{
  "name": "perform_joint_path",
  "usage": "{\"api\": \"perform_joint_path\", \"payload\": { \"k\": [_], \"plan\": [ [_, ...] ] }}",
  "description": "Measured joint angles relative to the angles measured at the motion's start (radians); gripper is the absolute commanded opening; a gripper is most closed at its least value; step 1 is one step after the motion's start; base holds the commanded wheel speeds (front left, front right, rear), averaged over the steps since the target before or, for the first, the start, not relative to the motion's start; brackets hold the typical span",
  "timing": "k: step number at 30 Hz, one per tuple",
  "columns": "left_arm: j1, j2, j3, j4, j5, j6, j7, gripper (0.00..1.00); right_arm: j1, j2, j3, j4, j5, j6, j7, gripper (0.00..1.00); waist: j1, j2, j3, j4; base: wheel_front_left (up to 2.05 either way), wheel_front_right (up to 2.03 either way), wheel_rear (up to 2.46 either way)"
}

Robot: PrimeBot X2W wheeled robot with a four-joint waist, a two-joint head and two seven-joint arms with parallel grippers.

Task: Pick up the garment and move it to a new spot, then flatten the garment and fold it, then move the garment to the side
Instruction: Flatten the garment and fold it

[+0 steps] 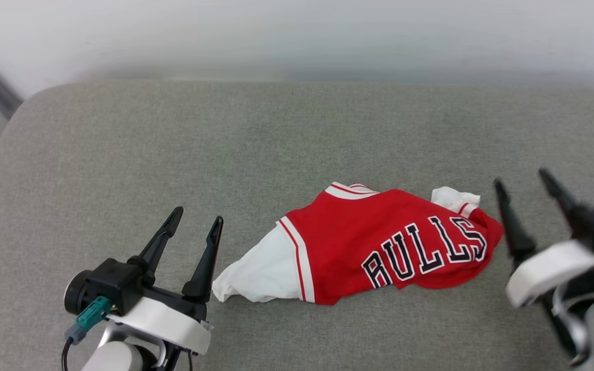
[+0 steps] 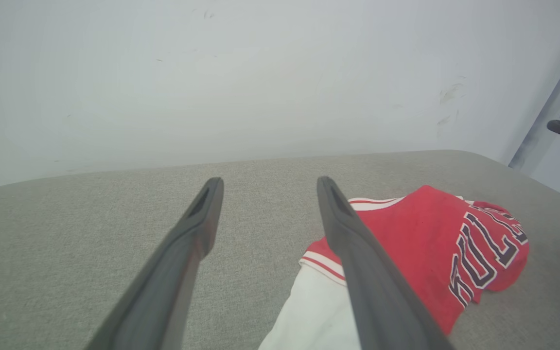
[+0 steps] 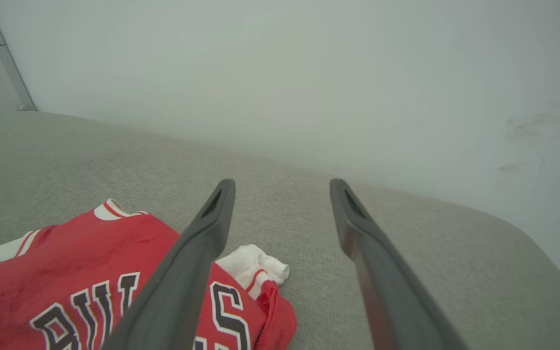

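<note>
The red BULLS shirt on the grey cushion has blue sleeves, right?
No, the sleeves are white, not blue, as the head view shows. The red BULLS shirt does lie on the grey cushion.

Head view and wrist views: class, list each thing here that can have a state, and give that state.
garment: crumpled in a heap, neither flattened nor folded, lying on the cushion, not gripped.
left claw: open, empty, beside the garment's white end.
right claw: open, empty, beside the garment's red end.
cushion: bearing the garment.
</note>
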Motion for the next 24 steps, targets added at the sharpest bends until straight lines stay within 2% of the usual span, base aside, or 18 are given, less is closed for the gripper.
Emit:
{"api": "perform_joint_path", "payload": {
  "k": [4,9,13,18,24],
  "plan": [
    [-0.005,-0.031,0.018,-0.007,0.020,-0.030,-0.001,1.00,-0.117,-0.136,0.046,-0.002,0.086,0.000,0.259,1.00,0.0000,0.0000,0.028,0.022,0.00,0.00,0.00],
    [-0.019,-0.067,0.023,0.003,0.034,-0.065,-0.002,1.00,-0.245,-0.261,0.120,0.019,0.223,0.000,0.646,1.00,0.0000,0.0000,0.067,0.058,0.00,0.00,0.00],
    [-0.035,-0.097,0.032,0.011,0.047,-0.084,-0.003,1.00,-0.321,-0.321,0.174,0.043,0.352,0.000,0.922,1.00,0.0000,0.0000,0.098,0.094,0.00,0.00,0.00],
    [-0.059,-0.139,0.037,0.020,0.059,-0.104,-0.003,1.00,-0.393,-0.352,0.164,0.097,0.382,0.000,1.127,1.00,0.0001,0.0000,0.138,0.144,0.00,0.00,0.00],
    [-0.076,-0.172,0.044,0.025,0.073,-0.116,-0.003,1.00,-0.416,-0.372,0.176,0.160,0.365,0.000,1.198,1.00,0.0001,0.0000,0.181,0.207,0.00,0.00,0.00]
  ]
}}
